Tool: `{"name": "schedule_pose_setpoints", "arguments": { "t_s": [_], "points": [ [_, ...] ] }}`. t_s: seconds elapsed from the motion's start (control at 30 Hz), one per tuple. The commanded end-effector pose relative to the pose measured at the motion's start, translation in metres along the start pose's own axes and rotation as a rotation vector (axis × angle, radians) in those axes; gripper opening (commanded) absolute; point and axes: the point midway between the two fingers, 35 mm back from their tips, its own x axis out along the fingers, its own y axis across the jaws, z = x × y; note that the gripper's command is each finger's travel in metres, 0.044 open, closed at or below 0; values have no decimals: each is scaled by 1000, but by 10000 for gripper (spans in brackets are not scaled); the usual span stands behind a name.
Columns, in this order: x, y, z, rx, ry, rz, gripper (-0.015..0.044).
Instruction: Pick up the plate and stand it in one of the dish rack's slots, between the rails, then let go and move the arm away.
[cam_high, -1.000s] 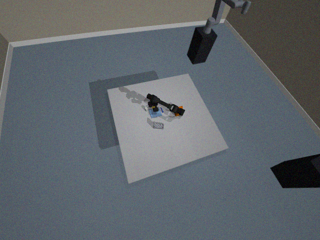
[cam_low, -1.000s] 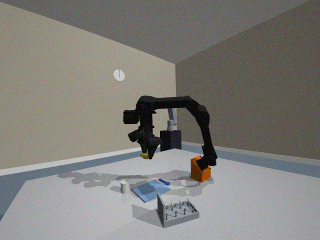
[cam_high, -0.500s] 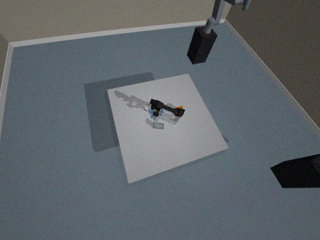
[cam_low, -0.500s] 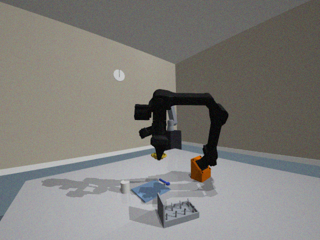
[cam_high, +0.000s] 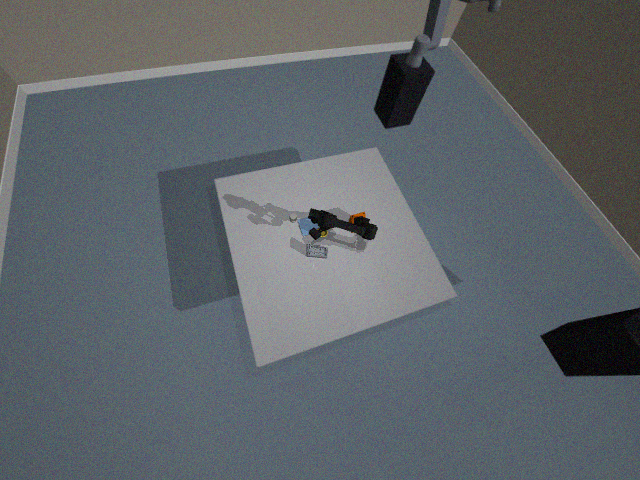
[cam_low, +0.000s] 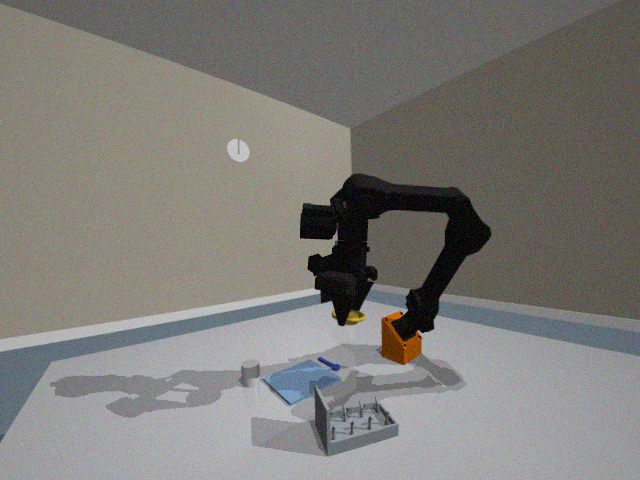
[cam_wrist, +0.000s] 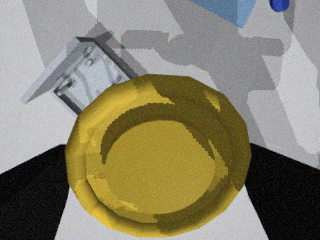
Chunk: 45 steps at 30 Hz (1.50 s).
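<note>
The yellow plate (cam_high: 323, 233) (cam_low: 354, 316) (cam_wrist: 160, 167) is held flat, face up, high above the table. My gripper (cam_low: 351, 316) (cam_wrist: 158, 155) is shut on the plate, with one black finger at each side of its rim. The grey dish rack (cam_high: 316, 254) (cam_low: 364, 439) (cam_wrist: 75, 102) stands on the table, lower than the plate and nearer to the exterior view. It has a tall wall at one end and rows of short upright pegs. In the wrist view the plate hides part of the rack.
A blue mat (cam_high: 307, 225) (cam_low: 297, 382) (cam_wrist: 227, 9) lies beside the rack. A blue utensil (cam_low: 328, 363) (cam_wrist: 279, 4) lies near it, and a pale cylinder (cam_high: 293, 217) (cam_low: 250, 373) stands past the mat. The orange arm base (cam_high: 357, 217) (cam_low: 401, 348) stands on the white table (cam_high: 336, 310) (cam_low: 491, 413).
</note>
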Motion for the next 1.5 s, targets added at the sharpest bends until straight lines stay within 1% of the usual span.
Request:
{"name": "schedule_pose_setpoints", "arguments": {
  "t_s": [0.0, 0.67, 0.87, 1.47],
  "points": [
    [-1, 0, -17, 105, -4, 10, 0],
    [8, -22, -100, 776, 7, 26, 0],
    [10, -23, -100, 769, -8, 19, 0],
    [66, -40, -73, 410, -398, -86, 0]
  ]
}}
